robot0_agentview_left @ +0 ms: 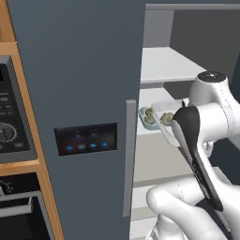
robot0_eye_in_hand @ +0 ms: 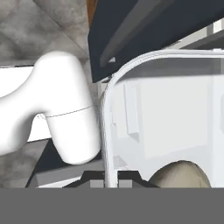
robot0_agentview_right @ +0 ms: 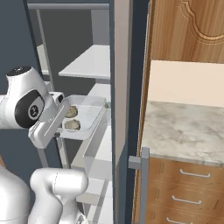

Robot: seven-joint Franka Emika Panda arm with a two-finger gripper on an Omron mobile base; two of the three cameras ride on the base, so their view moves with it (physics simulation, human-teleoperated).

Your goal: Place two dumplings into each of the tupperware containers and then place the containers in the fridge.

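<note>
My gripper point(robot0_eye_in_hand: 111, 178) is shut on the rim of a pale tupperware container point(robot0_eye_in_hand: 166, 113), holding it level inside the open fridge point(robot0_agentview_left: 79, 70). In the right base view the gripper point(robot0_agentview_right: 60, 104) grips the container point(robot0_agentview_right: 89, 114) at its left edge, above a white shelf; two tan dumplings point(robot0_agentview_right: 71, 111) lie in it. A dumpling point(robot0_eye_in_hand: 181, 176) shows just past the fingertips in the hand view. In the left base view the container point(robot0_agentview_left: 165, 107) sits partly behind my arm, with a dumpling point(robot0_agentview_left: 167, 117) in it. A teal rim point(robot0_agentview_left: 142, 113) with another dumpling point(robot0_agentview_left: 149, 116) shows just to its left.
The fridge door point(robot0_agentview_left: 93, 140) with its grey bar handle point(robot0_agentview_left: 130, 154) and lit panel point(robot0_agentview_left: 86, 138) stands left of the opening. White shelves point(robot0_agentview_right: 89, 61) lie above and below the container. An oven point(robot0_agentview_left: 9, 117) is at far left; a marble counter point(robot0_agentview_right: 183, 129) with drawers at right.
</note>
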